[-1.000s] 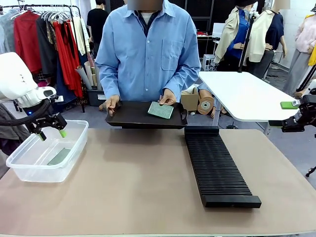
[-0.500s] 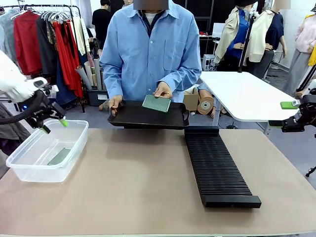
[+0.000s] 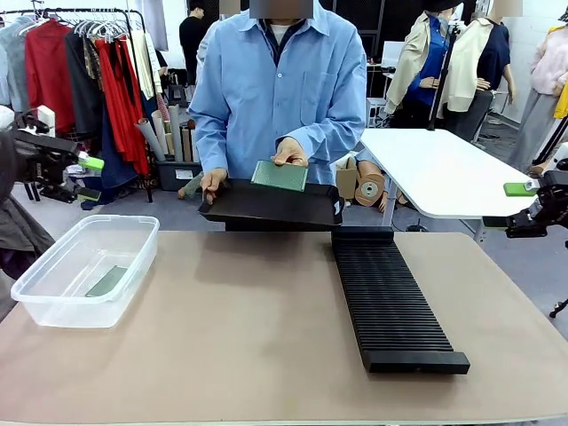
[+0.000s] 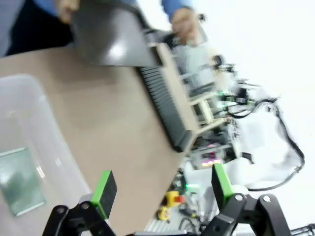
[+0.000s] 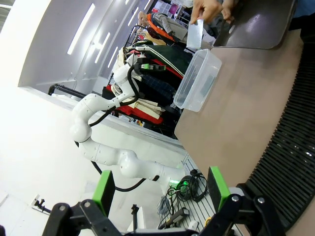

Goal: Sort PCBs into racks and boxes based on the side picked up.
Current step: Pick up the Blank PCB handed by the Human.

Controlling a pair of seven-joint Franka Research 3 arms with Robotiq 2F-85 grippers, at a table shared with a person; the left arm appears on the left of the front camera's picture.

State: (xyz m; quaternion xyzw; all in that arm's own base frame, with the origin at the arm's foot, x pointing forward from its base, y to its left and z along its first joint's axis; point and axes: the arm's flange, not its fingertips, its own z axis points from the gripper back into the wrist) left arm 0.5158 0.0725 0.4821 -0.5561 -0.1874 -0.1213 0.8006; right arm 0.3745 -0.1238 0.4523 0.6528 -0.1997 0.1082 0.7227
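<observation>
- Brown tabletop: clear plastic tub at left holding one flat green circuit board; long black slotted rack at right.
- Far side, a person's hand holds a second green board over a black tray.
- Left gripper and right gripper gape empty; next, I'd say, one reaches for it.

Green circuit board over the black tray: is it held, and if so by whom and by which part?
A person's hand holds the thin green rectangular circuit board by its upper edge.
</observation>
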